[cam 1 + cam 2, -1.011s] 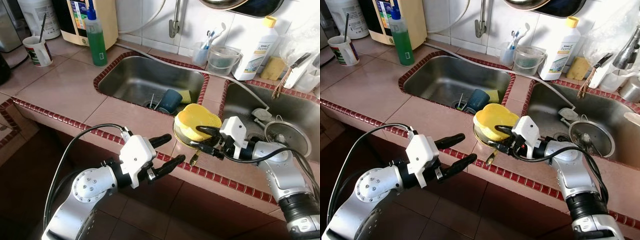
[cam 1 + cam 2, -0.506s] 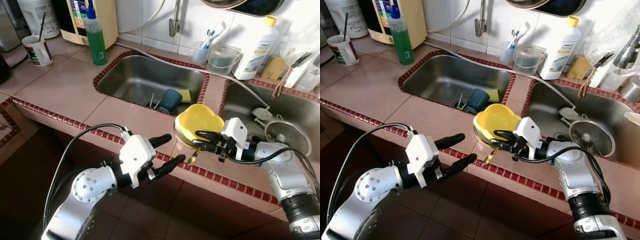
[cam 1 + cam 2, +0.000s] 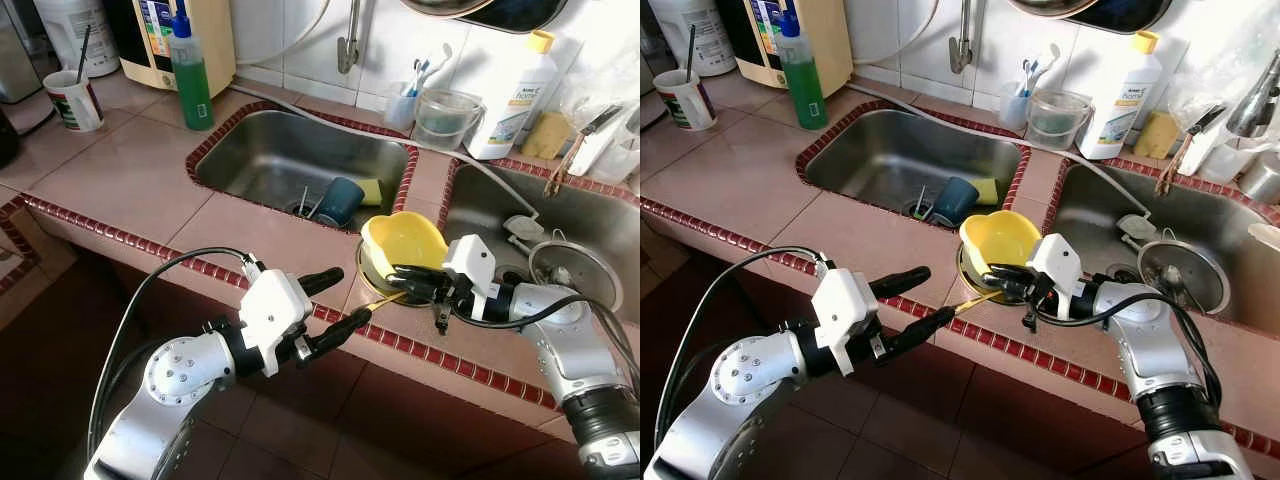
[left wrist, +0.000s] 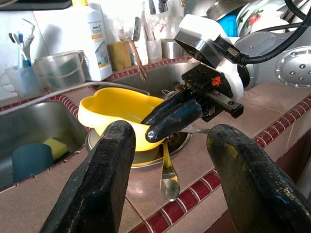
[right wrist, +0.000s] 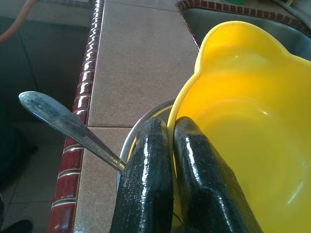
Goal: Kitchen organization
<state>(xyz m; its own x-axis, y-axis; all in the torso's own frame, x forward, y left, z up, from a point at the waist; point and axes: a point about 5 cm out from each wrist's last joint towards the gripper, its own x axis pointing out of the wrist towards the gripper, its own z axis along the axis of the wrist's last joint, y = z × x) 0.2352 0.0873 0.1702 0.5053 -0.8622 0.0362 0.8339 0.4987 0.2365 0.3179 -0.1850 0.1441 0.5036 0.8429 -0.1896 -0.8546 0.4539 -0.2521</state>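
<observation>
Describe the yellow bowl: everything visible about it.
The yellow bowl looks like glossy plastic with a wavy, lobed rim, and its inside appears empty. It sits upright, slightly tilted, in a metal dish on the tiled counter between the two sinks. The right end effector is shut on its near rim, one finger on each side of the wall. A spoon pokes out from beneath toward the counter edge.

We see 2 silver arms with rounded, brushed-metal joint housings. The left arm (image 3: 165, 385) carries a circular joint cap ringed with small screws, and a black cable loops from its wrist back past the elbow. Each wrist ends in a white, boxy camera housing. The left gripper (image 3: 330, 303) and the right gripper (image 3: 400, 280) each have 2 long black fingers with a glossy, textured surface. The right gripper's black base bears a small orange mark.
</observation>
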